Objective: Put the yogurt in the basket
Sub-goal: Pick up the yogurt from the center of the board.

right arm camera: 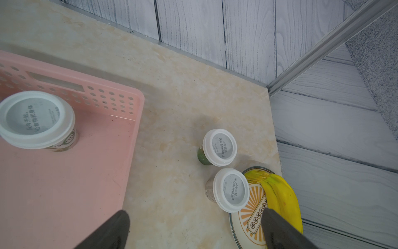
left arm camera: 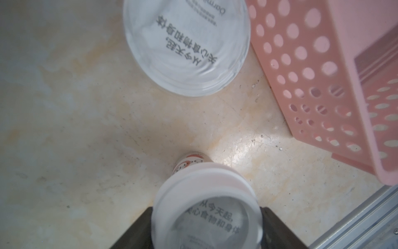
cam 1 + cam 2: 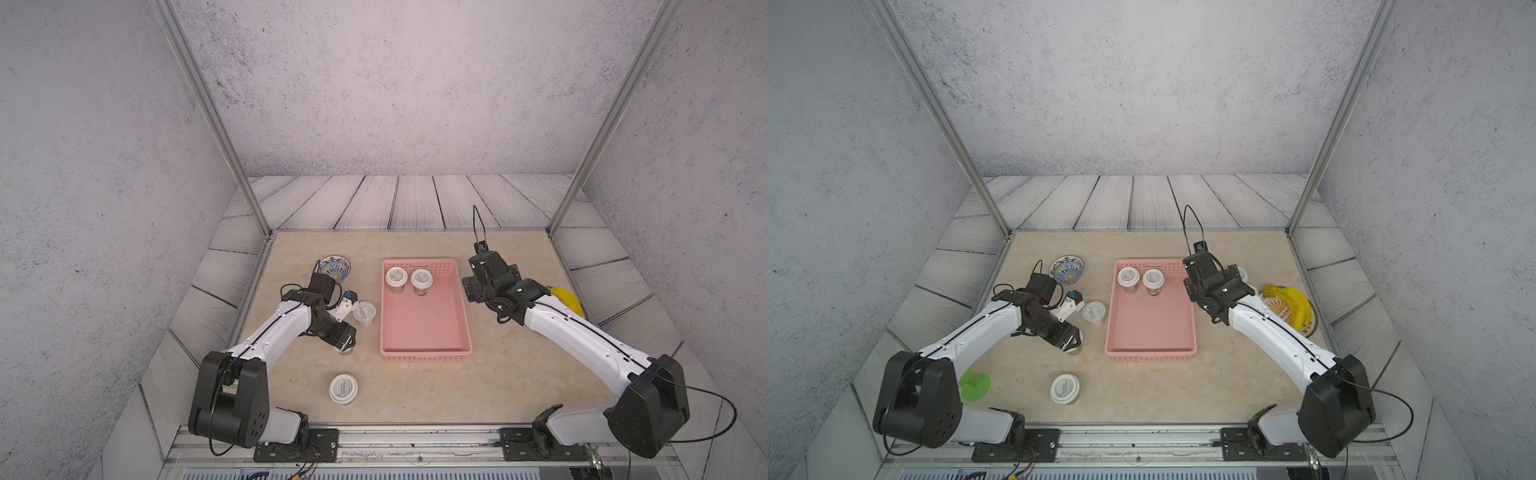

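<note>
My left gripper (image 3: 345, 343) (image 2: 206, 217) is closing on a white-lidded yogurt cup (image 2: 204, 194), left of the pink basket's (image 3: 426, 353) near corner. The cup's base is close to the tabletop; contact is hidden. Another yogurt cup (image 3: 365, 312) stands just beyond it, and one (image 3: 343, 389) nearer the front. Two cups (image 3: 395, 276) (image 3: 421, 279) stand inside the basket at its far end. My right gripper (image 1: 193, 228) hangs open over the table beside the basket's far right corner. In the right wrist view a green cup (image 1: 219, 147) and a beige cup (image 1: 231, 189) stand beyond it.
A blue-patterned bowl (image 3: 336, 268) sits at the far left behind my left arm. A round plate with bananas (image 3: 1291, 307) lies right of my right arm, touching the beige cup. A green object (image 3: 974, 384) lies near the left arm's base. Metal posts stand at the far corners.
</note>
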